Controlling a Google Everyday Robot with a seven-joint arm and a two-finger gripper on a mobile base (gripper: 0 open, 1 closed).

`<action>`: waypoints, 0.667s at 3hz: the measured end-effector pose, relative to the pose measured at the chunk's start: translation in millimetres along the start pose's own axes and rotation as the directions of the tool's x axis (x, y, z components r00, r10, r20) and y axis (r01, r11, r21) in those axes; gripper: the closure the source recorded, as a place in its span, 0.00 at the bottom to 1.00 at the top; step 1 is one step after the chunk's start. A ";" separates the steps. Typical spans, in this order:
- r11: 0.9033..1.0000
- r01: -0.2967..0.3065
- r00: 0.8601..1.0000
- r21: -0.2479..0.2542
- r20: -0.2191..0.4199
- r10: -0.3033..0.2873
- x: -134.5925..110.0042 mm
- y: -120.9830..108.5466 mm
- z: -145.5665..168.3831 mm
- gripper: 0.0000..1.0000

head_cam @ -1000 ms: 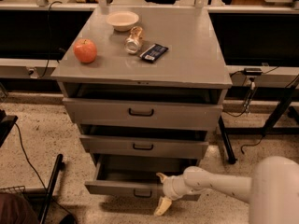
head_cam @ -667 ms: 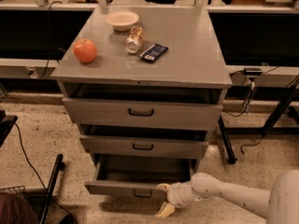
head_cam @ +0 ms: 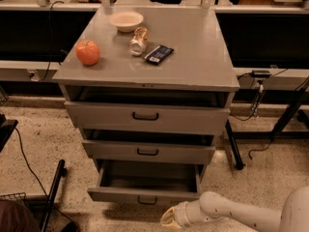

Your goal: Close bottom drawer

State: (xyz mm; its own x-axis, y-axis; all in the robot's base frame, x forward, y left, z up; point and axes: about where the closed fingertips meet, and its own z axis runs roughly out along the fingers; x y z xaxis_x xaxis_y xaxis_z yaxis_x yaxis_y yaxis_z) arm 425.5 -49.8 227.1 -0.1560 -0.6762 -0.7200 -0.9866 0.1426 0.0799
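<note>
The bottom drawer (head_cam: 145, 195) is pulled out, with a plain grey tray (head_cam: 149, 177), a short front panel and a small dark bar handle (head_cam: 147, 200). It is the narrowest and lowest of three grey metal drawers. My gripper (head_cam: 170, 218) is at the end of the white arm (head_cam: 231, 212), low in front of the drawer, just below and right of its handle. It does not touch the front panel.
The mid-width drawer (head_cam: 147, 151) and the wide top drawer (head_cam: 146, 116) stand slightly open above. On the cabinet top lie an apple (head_cam: 87, 52), a bowl (head_cam: 126, 21), a can (head_cam: 138, 40) and a dark bar packet (head_cam: 158, 53). A black pole (head_cam: 52, 197) leans at the left.
The gripper has drawn back from the drawer front and dropped lower towards the bottom edge of the view. The bottom drawer still stands open.
</note>
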 end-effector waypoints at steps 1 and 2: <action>1.000 -0.009 1.000 -0.012 0.007 0.009 3.1 7.7 7.6 0.94; 1.000 -0.018 1.000 -0.009 0.019 0.018 8.1 6.3 13.7 1.00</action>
State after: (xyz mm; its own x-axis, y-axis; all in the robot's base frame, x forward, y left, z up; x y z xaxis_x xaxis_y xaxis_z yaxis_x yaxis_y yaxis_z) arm 418.6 -44.5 212.3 -0.1727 -0.6596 -0.7315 -0.9840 0.1480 0.0988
